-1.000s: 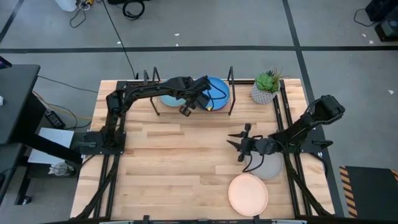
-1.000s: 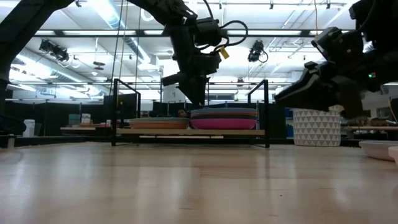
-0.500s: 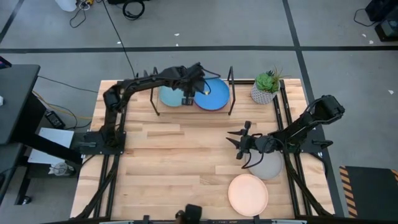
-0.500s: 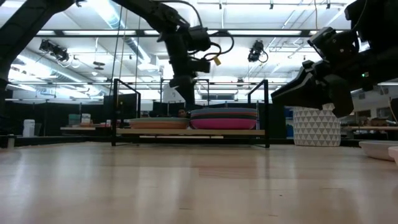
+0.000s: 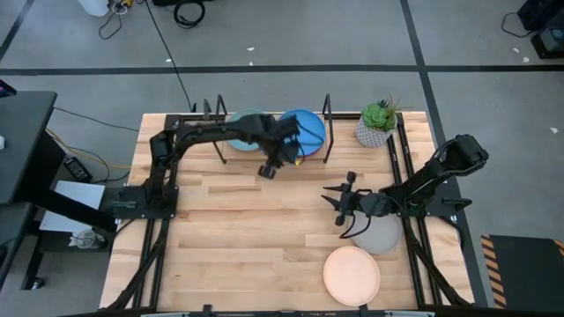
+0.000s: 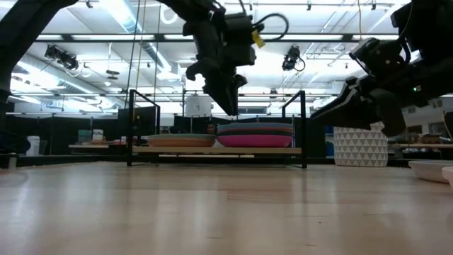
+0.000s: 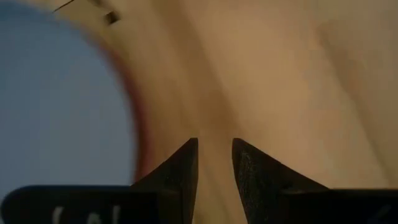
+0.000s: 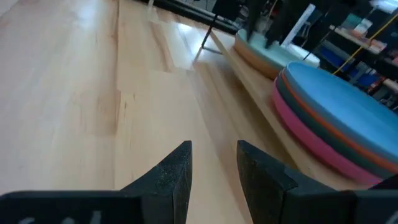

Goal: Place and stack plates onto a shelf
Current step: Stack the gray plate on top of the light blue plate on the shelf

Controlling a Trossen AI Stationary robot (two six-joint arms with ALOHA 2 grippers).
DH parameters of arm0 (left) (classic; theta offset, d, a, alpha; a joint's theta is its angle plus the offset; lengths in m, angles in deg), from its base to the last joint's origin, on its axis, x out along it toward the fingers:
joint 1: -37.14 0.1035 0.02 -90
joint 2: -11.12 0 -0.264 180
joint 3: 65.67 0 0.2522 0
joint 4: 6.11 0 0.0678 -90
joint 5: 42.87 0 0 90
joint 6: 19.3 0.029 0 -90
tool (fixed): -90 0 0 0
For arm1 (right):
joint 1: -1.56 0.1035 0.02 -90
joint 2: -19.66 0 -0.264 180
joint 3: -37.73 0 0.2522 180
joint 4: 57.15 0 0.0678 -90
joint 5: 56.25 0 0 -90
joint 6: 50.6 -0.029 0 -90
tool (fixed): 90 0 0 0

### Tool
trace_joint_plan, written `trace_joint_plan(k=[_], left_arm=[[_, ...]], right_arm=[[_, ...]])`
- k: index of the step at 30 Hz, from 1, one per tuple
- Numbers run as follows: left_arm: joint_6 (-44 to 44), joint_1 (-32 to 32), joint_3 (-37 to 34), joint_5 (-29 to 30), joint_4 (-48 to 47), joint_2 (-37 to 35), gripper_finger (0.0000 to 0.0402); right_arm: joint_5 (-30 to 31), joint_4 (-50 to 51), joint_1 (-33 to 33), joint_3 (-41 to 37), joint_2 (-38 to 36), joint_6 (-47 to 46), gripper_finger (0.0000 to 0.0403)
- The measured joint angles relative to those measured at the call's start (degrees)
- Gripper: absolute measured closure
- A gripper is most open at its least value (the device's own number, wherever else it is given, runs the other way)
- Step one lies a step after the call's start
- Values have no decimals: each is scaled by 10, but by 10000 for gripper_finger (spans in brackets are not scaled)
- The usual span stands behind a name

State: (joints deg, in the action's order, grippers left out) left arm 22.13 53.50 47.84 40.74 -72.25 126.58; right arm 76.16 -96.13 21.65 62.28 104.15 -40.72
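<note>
Two stacks of plates were seen on the shelf at the far edge of the worktop: a taller pile topped by the bright blue plate, with orange, teal and magenta rims visible beneath it in the low view, and a lower pile topped by the light turquoise plate, under which a peach-coloured rim was visible. Two plates were not yet shelved: the cream plate near the front edge and the grey plate just beside it, partly covered by the right arm. The left gripper was held above the front edge of the shelf, its jaws narrowly parted with nothing between them. The right gripper was poised over bare wood near the grey plate, its jaws likewise narrowly parted and nothing gripped. The plates were judged to be stiff, light and matte, hence not very slippery, though liable to chip if dropped. Since each lay flat, the raised rim was judged the only practical place to take hold, with one finger over and one under the lip. The remaining plates were judged to belong on the lower pile, where more headroom was left. A potted plant was seen beside the shelf, clear of the stacks.
</note>
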Motion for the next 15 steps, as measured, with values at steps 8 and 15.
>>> trace_joint_plan(k=[8,15], left_arm=[[-14,-67,-32,-94,-15,-4,305],[-28,-121,-109,-62,43,-16,345]], right_arm=[[-47,200,19,100,-16,-56,285],[-104,606,11,264,-18,-144,290]])
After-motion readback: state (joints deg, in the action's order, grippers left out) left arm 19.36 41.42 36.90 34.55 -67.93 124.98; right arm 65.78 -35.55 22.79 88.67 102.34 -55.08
